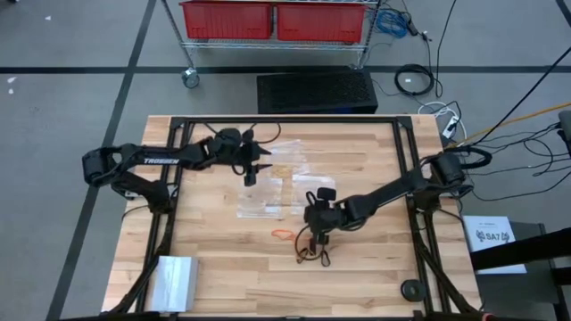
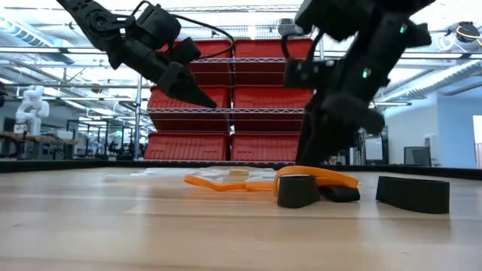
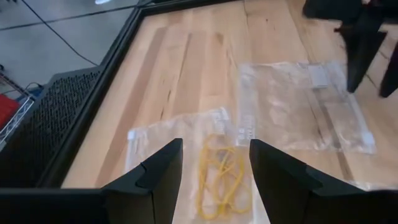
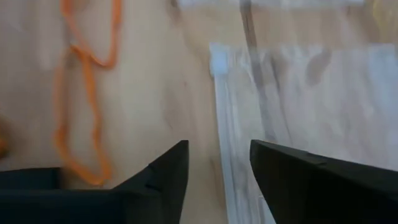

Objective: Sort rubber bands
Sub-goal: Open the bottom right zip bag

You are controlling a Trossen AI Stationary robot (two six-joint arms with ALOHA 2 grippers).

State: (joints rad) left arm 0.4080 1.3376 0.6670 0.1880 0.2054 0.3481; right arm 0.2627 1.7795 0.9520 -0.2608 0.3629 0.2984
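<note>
Rubber bands lie in a small loose cluster on the bare wood just under the right gripper, orange and black loops mixed, with one orange band lying apart, just beside the cluster on the left arm's side. The right gripper hangs low over the table with its fingers spread and nothing between them; its wrist view shows orange bands on the wood to one side of the open gap and the edge of a clear plastic bag to the other. In the low view the orange loops rest flat on the table beside black bands at the foot of that arm. The left gripper hovers higher, over the far side of the table, fingers also parted and empty. Below it a clear bag holds yellowish-tan bands, and a second clear bag lies just beside it. A pale box sits near the table's front left corner, well apart from both grippers.
</note>
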